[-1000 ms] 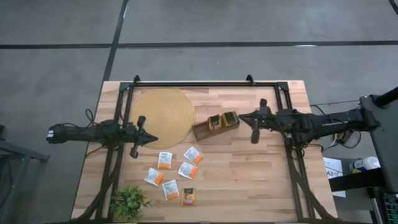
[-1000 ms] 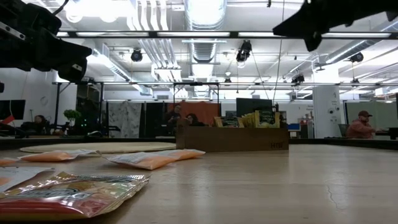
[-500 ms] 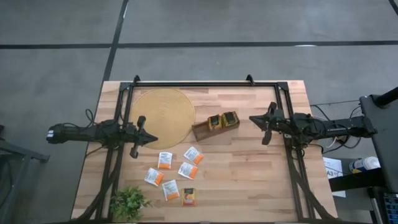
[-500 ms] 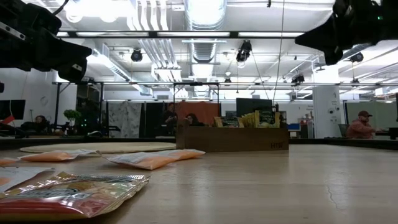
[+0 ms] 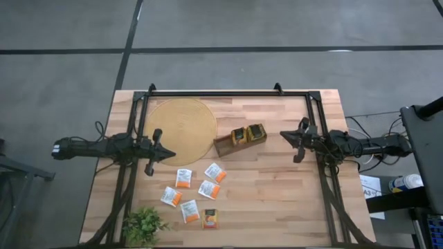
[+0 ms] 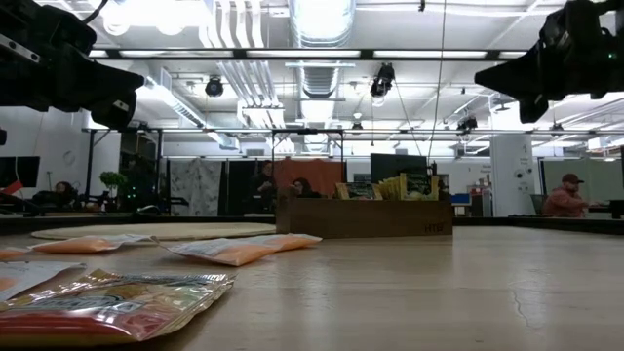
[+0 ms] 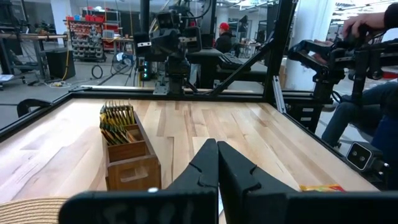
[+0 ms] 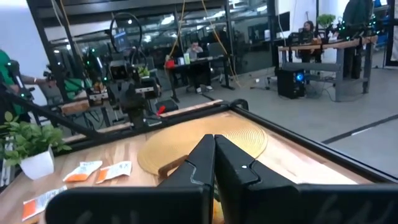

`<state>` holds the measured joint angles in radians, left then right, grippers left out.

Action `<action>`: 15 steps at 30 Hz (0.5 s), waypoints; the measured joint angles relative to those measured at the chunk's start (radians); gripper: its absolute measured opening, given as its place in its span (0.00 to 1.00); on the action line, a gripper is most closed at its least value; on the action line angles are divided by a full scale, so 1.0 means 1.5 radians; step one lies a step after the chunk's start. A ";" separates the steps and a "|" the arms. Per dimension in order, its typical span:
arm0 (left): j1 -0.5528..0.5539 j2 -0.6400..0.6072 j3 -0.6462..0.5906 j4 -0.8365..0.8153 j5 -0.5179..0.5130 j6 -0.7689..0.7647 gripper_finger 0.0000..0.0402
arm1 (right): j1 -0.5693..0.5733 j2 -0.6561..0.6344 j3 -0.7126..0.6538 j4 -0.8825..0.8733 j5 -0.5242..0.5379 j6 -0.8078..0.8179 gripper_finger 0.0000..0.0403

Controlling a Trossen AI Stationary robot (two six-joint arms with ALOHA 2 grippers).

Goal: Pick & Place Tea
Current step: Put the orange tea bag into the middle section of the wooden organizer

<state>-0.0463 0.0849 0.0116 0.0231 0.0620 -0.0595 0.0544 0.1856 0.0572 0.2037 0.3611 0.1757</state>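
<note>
Several loose tea sachets (image 5: 196, 194), white with orange patches and one orange, lie flat on the near middle of the table; they show close up in the low view (image 6: 107, 302). More sachets stand upright in the brown wooden tray (image 5: 240, 141) at the table's middle. My left gripper (image 5: 170, 155) hovers shut above the table's left, beside the round mat. My right gripper (image 5: 283, 135) hovers shut above the table's right, just right of the tray. Each wrist view shows its fingers closed together (image 7: 217, 163) (image 8: 214, 158).
A round woven mat (image 5: 181, 129) lies left of the tray. A small leafy plant (image 5: 143, 225) stands at the near left corner. A black frame (image 5: 228, 93) borders the far edge and sides. People sit in the room beyond the table.
My right gripper has drawn back from beside the tray toward the table's right edge, staying shut and empty. The left arm and the sachets have kept still.
</note>
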 joint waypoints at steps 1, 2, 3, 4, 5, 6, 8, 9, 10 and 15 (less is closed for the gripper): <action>0.000 0.000 0.000 0.000 0.000 0.000 0.00 | 0.000 -0.009 -0.005 -0.001 0.000 -0.001 0.02; 0.000 0.000 0.000 0.000 0.000 0.000 0.00 | 0.000 -0.017 -0.011 -0.001 0.000 -0.002 0.02; 0.000 0.000 0.000 0.000 0.000 0.000 0.00 | 0.000 -0.024 -0.016 -0.002 0.000 -0.001 0.02; 0.000 0.000 0.000 0.000 0.000 0.000 0.00 | 0.000 -0.030 -0.020 -0.002 0.000 0.000 0.02; -0.001 0.000 0.000 0.000 0.000 0.000 0.00 | 0.000 -0.033 -0.023 -0.002 0.000 0.000 0.02; -0.001 0.000 0.000 0.000 0.000 0.000 0.00 | 0.000 -0.037 -0.024 -0.003 0.000 -0.002 0.02; -0.001 0.000 0.000 0.000 0.000 0.000 0.00 | 0.000 -0.041 -0.027 -0.003 0.000 -0.001 0.02; -0.001 0.000 0.000 0.000 0.000 0.000 0.00 | 0.000 -0.044 -0.027 -0.003 0.000 0.000 0.02; -0.001 0.000 0.000 0.000 0.000 0.000 0.00 | 0.000 -0.048 -0.029 -0.003 0.000 -0.001 0.02; 0.000 0.000 0.000 0.000 0.000 0.000 0.00 | 0.000 -0.076 -0.032 -0.015 0.000 -0.002 0.02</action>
<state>-0.0469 0.0851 0.0118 0.0231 0.0624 -0.0597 0.0547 0.0717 0.0090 0.1818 0.3610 0.1730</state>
